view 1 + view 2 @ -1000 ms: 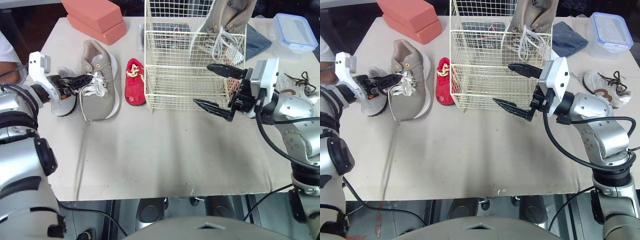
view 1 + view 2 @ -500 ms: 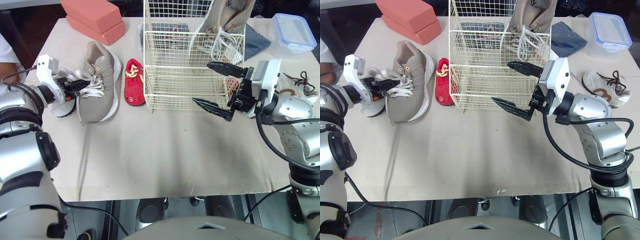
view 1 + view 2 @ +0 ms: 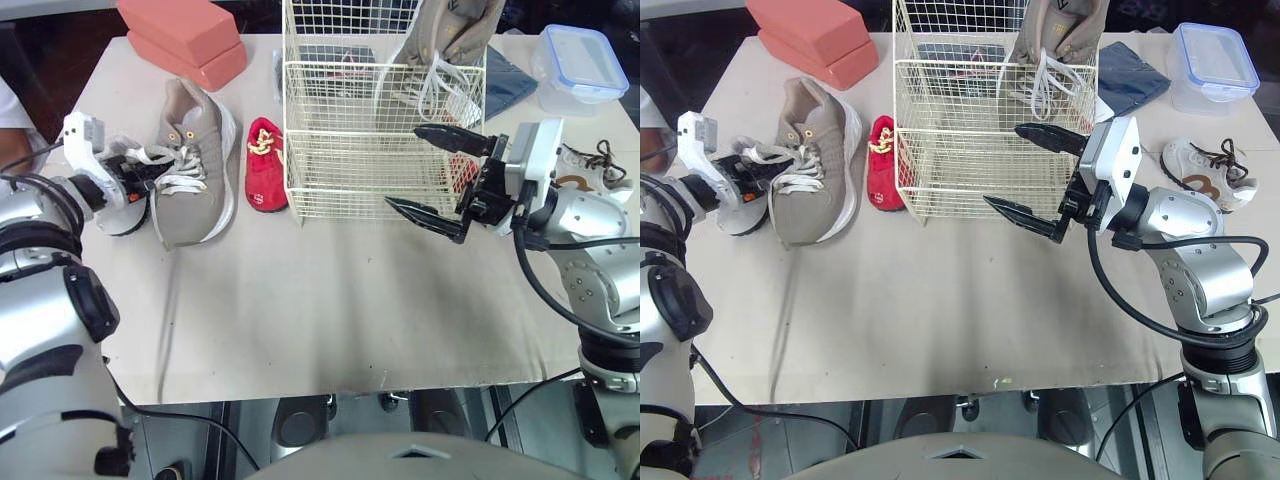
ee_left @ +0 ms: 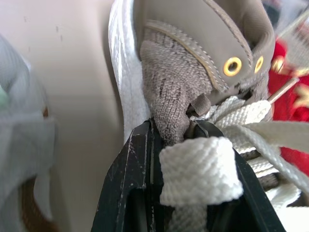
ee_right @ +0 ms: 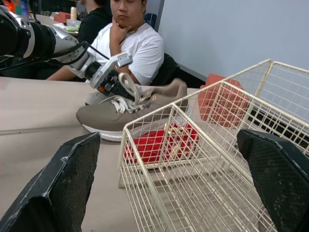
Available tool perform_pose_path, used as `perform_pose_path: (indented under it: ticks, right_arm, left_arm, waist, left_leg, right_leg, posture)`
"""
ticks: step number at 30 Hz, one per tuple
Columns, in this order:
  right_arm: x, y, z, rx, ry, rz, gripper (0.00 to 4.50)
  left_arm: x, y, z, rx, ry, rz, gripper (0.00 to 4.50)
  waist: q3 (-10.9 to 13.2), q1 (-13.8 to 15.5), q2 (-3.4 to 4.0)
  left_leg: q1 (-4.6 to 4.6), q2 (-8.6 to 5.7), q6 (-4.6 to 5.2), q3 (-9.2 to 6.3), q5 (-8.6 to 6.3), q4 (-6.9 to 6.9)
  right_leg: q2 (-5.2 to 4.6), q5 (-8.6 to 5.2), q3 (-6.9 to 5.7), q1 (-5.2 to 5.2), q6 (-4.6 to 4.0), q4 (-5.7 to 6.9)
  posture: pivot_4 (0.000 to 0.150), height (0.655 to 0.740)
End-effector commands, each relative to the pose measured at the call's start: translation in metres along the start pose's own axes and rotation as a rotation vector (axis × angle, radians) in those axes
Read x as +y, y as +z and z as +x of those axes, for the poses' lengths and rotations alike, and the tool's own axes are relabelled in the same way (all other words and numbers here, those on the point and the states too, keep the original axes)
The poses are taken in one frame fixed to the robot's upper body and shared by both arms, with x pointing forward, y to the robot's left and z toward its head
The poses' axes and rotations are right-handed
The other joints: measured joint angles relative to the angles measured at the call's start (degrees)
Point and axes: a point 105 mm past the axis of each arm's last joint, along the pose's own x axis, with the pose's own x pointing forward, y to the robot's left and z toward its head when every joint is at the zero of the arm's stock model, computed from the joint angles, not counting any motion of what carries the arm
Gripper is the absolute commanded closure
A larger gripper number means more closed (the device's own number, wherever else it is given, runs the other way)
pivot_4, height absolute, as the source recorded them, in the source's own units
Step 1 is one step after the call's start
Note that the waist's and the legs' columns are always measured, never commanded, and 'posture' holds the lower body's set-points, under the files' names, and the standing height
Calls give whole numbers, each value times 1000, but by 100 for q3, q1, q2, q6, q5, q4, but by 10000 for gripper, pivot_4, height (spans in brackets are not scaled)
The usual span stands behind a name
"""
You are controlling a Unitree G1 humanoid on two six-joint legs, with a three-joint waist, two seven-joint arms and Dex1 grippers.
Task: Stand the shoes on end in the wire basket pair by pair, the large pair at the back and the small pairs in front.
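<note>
Grey shoe (image 3: 195, 170), beside red shoe (image 3: 264, 178), seems clamped in left hand (image 3: 143, 170); right hand (image 3: 403, 167) spread beside wire basket (image 3: 340, 135).

the 2 head views look forward and down on the table (image 3: 300, 320) from above, side by side, sharing nearly the same scene. the left wrist view sits tight against the grey shoe (image 4: 193, 53), facing its tongue and laces. the right wrist view looks low across the table past the wire basket (image 5: 193, 159) toward that same shoe and a seated person (image 5: 130, 43) beyond.
</note>
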Motion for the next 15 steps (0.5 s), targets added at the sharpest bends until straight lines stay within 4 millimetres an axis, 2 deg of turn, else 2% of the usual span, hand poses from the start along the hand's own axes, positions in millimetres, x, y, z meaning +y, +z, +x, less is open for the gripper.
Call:
perform_pose_path:
  ticks: [1, 4, 6, 8, 15]
  right_arm:
    - [-6, 18, -1, -68, -17, -38, 0]
    - [-9, 21, -1, -80, -23, -40, 0]
    - [-12, 25, -1, -97, -35, -45, 0]
    - [-14, 27, -1, -110, -46, -49, 0]
    - [-23, 34, -3, -147, -121, -65, 0]
  left_arm:
    - [-22, 78, -31, -287, -122, 128, 38853]
    - [-34, 100, -44, -381, -177, 179, 38853]
    - [-53, 120, -56, -458, -264, 230, 38853]
    - [-68, 131, -61, -510, -323, 279, 38853]
    - [-135, 180, -52, -895, -423, 385, 38853]
  waist:
    - [4, -11, -16]
    - [3, -17, -21]
    - [3, -13, -21]
    - [3, -6, -21]
    - [0, 87, -26]
  left_leg:
    - [-1, 0, 0, 0, 0, 0]
    - [1, 1, 0, 3, 0, -3]
    - [2, 1, 0, 3, 0, -3]
    - [2, 2, 0, 1, 0, -1]
    - [2, -5, 0, -5, 0, 18]
  right_leg:
    - [0, 0, 1, -1, 0, 0]
    - [-1, 0, 5, -2, 0, -1]
    - [-2, 0, 5, -2, 0, 0]
    - [-2, 0, 5, -1, 0, 3]
    - [-13, 0, 13, 4, 0, 22]
  posture:
    - [1500, 6860]
    - [1500, 6860]
    - [1500, 6860]
    - [1500, 6860]
    - [1500, 6860]
